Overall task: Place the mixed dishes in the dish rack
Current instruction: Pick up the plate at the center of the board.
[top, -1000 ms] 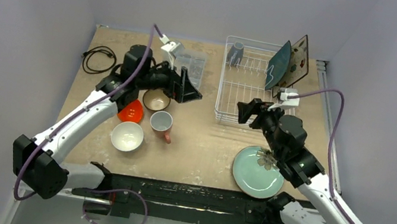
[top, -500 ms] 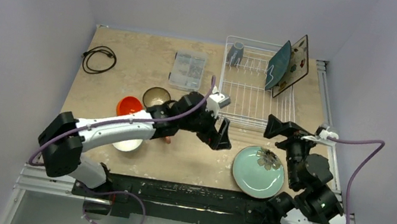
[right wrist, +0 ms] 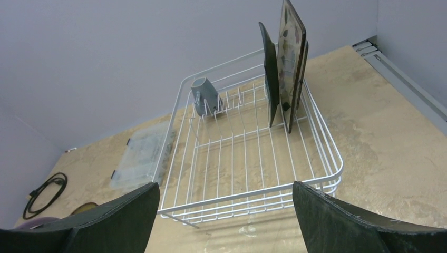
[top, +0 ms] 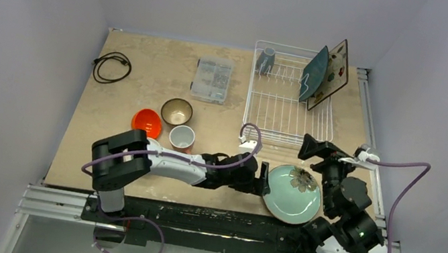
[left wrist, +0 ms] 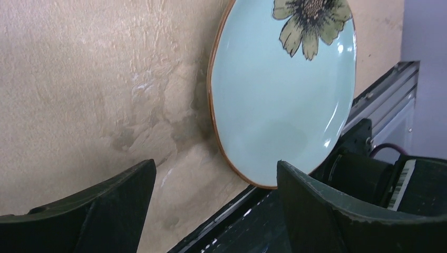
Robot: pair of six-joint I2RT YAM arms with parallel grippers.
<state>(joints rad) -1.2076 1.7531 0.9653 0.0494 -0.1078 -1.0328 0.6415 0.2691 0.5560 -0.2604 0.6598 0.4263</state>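
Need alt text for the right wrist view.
White wire dish rack holding a dark teal plate and a cream floral plate upright at its far right and a grey-blue mug at its far left. The open right end effector frames the bottom; a clear box lies left of the rack.

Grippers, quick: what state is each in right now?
Left gripper: open, holding nothing, round pale green plate just ahead.
Right gripper: open, holding nothing, facing the dish rack.

A robotics lab test cell: bare lilac-grey walls box in a beige tabletop, with the left arm and right arm mounted on a metal frame at its near edge
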